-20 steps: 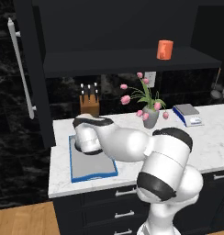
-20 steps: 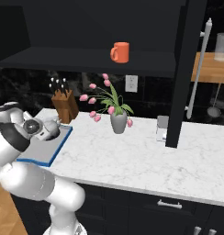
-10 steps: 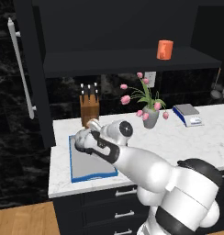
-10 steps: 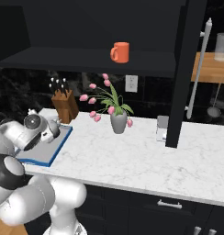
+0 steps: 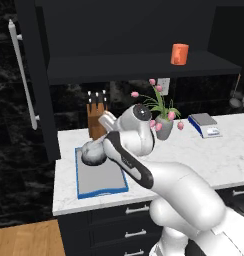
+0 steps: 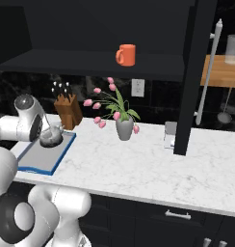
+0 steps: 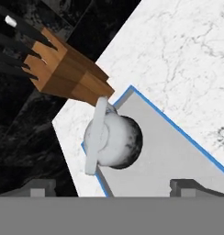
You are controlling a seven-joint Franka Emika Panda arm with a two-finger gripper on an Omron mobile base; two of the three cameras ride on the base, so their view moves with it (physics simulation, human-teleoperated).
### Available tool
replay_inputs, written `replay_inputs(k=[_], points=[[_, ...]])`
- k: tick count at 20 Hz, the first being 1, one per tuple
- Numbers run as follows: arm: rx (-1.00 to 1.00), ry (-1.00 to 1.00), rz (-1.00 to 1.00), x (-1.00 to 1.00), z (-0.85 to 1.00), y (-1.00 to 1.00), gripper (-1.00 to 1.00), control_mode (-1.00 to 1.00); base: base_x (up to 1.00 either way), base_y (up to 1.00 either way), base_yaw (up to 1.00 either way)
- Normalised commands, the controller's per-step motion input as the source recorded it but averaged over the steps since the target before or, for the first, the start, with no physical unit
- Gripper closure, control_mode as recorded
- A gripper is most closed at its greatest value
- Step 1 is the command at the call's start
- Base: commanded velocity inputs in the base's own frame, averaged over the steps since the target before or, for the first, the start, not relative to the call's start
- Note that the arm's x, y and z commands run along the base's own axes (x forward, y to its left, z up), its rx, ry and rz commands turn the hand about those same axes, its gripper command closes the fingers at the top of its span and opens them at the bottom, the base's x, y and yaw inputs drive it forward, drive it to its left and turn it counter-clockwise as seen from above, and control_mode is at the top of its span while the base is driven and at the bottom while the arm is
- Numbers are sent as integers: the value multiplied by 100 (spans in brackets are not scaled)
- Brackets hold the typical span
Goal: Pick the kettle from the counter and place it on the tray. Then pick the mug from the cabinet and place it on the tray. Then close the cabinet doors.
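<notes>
Three views, taken in turn. From the left base camera, the white arm rises from the lower right, bends forward over the bench [image 5: 214,160] and reaches left toward the back corner of the tray [image 5: 101,187]. The tray, grey inside with a blue rim, lies flat near the left end of the bench. The kettle [image 5: 94,153] sits in the tray's far end, partly hidden by the arm's forearm. A wooden knife block [image 5: 96,120] stands just behind the tray, and a vase of pink tulips [image 5: 165,125] stands to its right. The mug [image 5: 179,54] rests upright on the shelf of the open cabinet [image 5: 134,67], well above the bench; one cabinet door [image 5: 29,95] with its silver bar handle hangs open at left.

From the right base camera, the arm comes in from the lower left and its wrist hangs beside the kettle [image 6: 51,137], which stands in the far corner of the tray [image 6: 40,159]. The mug [image 6: 126,54] sits on the cabinet shelf with its handle to the left.

From the hand camera, the tool [image 7: 113,187] looks down on the kettle [image 7: 113,141] at the tray's corner [image 7: 178,151], close to the knife block [image 7: 70,73]. Its two fingertips [image 7: 38,187] stand spread wide at the bottom edge, clear of the kettle and holding nothing.
</notes>
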Motion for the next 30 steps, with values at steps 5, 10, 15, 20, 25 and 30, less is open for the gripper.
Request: replay_inputs(k=[5, 10, 15, 20, 25, 30], points=[[0, -1, 4, -13, 0, -21, -100, -100, 0, 0, 0], [-4, -10, 20, -59, 45, -76, -100, -100, 0, 0, 0], [-19, -9, 15, -73, 94, -81, -100, -100, 0, 0, 0], [-32, -20, 11, -48, 100, -70, -100, -100, 0, 0, 0], [-36, -13, 2, -25, 100, -59, -100, -100, 0, 0, 0], [-32, -1, 0, -2, 74, -55, -100, -100, 0, 0, 0]])
